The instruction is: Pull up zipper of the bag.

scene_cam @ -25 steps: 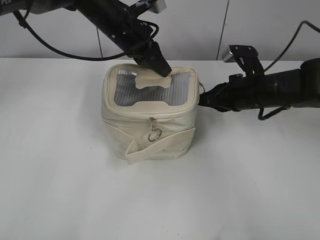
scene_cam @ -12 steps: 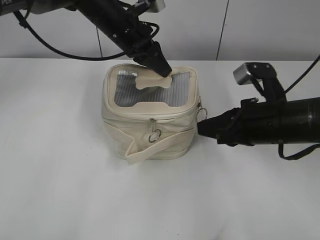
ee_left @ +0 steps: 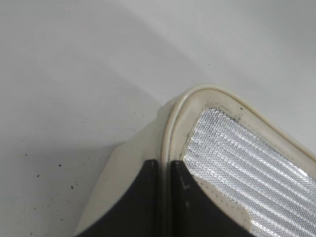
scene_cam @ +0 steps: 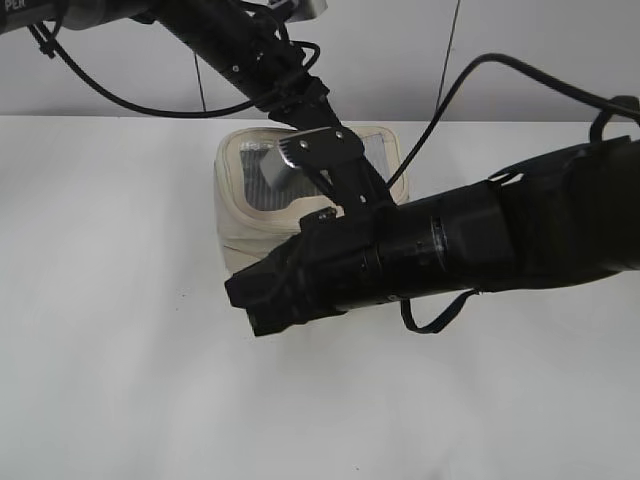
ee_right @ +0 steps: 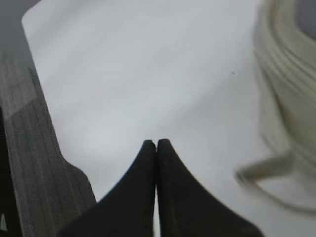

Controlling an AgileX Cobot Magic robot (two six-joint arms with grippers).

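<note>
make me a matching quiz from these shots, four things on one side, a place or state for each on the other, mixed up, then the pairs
Things
1. left claw
2. right claw
3. bag
4. mesh panel

Places or states
A. cream fabric, standing on the white table, front hidden by the right arm in the exterior view
B. shut, tips over bare table, bag off to its side
C. silvery grey, set into the bag's top
D. shut, tips at the bag's top rim

Pairs: 1-D, 2-B, 3-A, 4-C
</note>
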